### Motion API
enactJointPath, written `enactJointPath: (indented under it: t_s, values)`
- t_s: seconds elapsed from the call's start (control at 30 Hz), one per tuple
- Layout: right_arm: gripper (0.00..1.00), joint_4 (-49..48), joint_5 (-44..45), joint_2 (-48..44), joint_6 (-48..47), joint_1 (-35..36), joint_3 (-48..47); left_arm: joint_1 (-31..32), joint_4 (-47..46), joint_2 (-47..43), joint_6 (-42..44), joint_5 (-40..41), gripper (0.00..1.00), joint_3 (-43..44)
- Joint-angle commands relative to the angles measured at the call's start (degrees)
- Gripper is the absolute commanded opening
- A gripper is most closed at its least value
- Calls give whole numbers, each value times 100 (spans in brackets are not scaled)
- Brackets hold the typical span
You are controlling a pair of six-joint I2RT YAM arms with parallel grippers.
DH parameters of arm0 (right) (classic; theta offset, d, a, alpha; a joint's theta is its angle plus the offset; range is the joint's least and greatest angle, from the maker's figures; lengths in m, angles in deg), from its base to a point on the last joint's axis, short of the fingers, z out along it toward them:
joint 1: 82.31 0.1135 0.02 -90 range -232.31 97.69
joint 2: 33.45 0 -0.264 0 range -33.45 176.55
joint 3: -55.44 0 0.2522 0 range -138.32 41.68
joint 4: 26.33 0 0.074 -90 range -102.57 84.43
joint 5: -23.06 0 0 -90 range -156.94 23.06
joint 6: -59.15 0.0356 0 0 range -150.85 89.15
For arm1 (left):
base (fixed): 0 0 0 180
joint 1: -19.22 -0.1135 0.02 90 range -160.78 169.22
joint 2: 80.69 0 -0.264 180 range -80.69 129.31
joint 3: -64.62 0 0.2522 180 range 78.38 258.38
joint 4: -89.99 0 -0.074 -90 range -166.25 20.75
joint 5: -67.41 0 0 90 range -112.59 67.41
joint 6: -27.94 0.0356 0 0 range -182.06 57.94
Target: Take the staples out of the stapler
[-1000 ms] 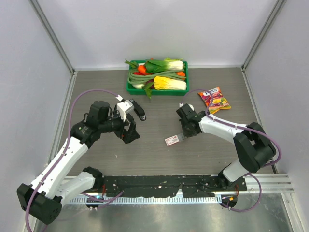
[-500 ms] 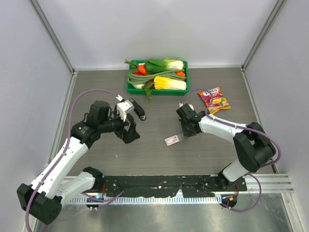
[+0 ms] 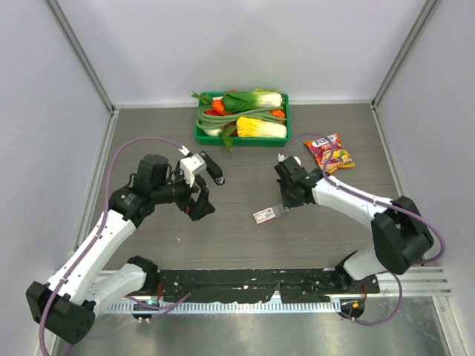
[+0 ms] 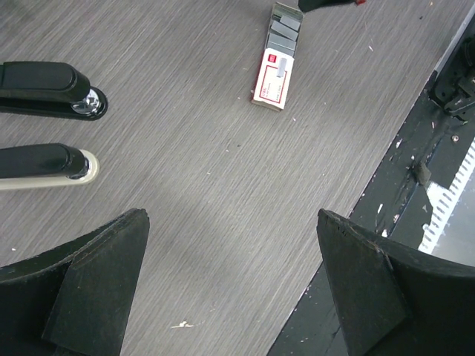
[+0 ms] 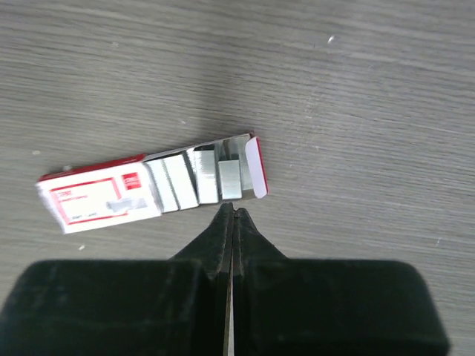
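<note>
While the right gripper [image 5: 232, 215] sits pinched shut on nothing, just beside the open box [image 5: 104, 196] of staples [image 5: 200, 182], the left gripper [image 4: 230, 219] hangs wide open and empty. Beyond it the stapler [image 4: 44, 165] lies alongside a black stapler [image 4: 48, 87].

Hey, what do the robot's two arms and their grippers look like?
The left arm and right arm have white link shells with black joints, and a purple cable loops along each. The left gripper has broad, black wedge fingers; the right gripper has black fingers tapering to thin tips.
</note>
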Motion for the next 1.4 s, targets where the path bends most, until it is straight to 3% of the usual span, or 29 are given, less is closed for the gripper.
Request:
enactJointPath:
  t_s: [0.0, 0.2, 0.3, 0.43, 0.53, 0.73, 0.97, 1.13, 1.37]
  values:
    - [2, 244, -79, -665, 151, -24, -550, 10, -79, 134, 473, -221, 100, 103]
    - [6, 141, -96, -569, 177, -401, -464, 308, -70, 826, 992, -240, 100, 296]
    - [19, -236, -341, -595, 230, -744, -183, 642, 139, 1390, 1027, 217, 100, 752]
    - [23, -607, -860, -692, 344, -1192, 116, 1143, 965, 2697, 1334, 648, 100, 1997]
    - [24, -862, -1353, -675, 458, -1307, 345, 1249, 1213, 3113, 1414, 886, 100, 2378]
    - [23, -1301, -1546, -464, 538, -1369, 732, 1285, 984, 3026, 1212, 974, 100, 2247]
    - [21, -1600, -1608, -288, 573, -1404, 846, 1329, 1871, 3316, 1264, 1387, 100, 2827]
    - [19, -1733, -1661, -244, 643, -1395, 1022, 1337, 1960, 3185, 1238, 1527, 100, 2740]
    - [15, -1820, -1643, -270, 731, -1404, 1285, 1337, 2776, 3317, 1588, 1730, 100, 2933]
